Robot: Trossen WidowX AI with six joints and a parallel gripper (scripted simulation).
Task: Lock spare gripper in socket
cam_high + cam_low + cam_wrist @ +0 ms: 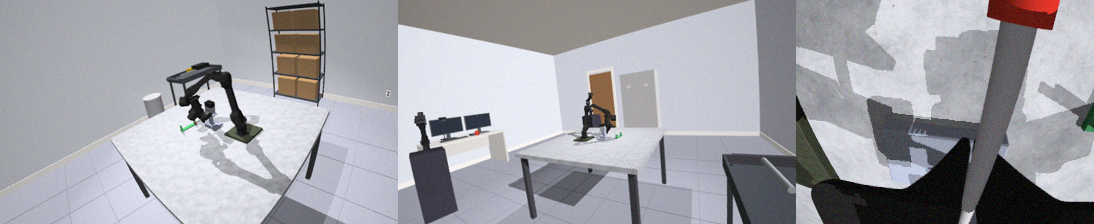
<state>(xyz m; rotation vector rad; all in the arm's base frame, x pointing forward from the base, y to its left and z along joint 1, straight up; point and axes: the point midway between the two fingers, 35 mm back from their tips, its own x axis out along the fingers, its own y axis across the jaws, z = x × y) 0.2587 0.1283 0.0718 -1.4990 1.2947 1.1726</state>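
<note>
My gripper [202, 119] [970, 145] is shut on the lock pin [1005, 85], a grey rod with a red head [195, 123] [1023, 12]. The fingers hold it near its pale tip, clear of the table; the head points away from the fingers. The pale mount [214, 125] [603, 138] stands on the table right beside my gripper in the top view. A grey block with a black top [210, 104] stands upright over it; it looks like the spare gripper in the socket. The dark fingers and pin partly hide the mount in the wrist view. The socket's hole cannot be made out.
A green cradle [187, 127] [618, 135] [1090, 119] with two upright ends stands on the table [162, 148] beside the mount. The arm's olive base plate [253, 132] [583, 138] [811, 150] lies on the mount's other side. A dark cart, a shelf rack and a white bin stand off the table.
</note>
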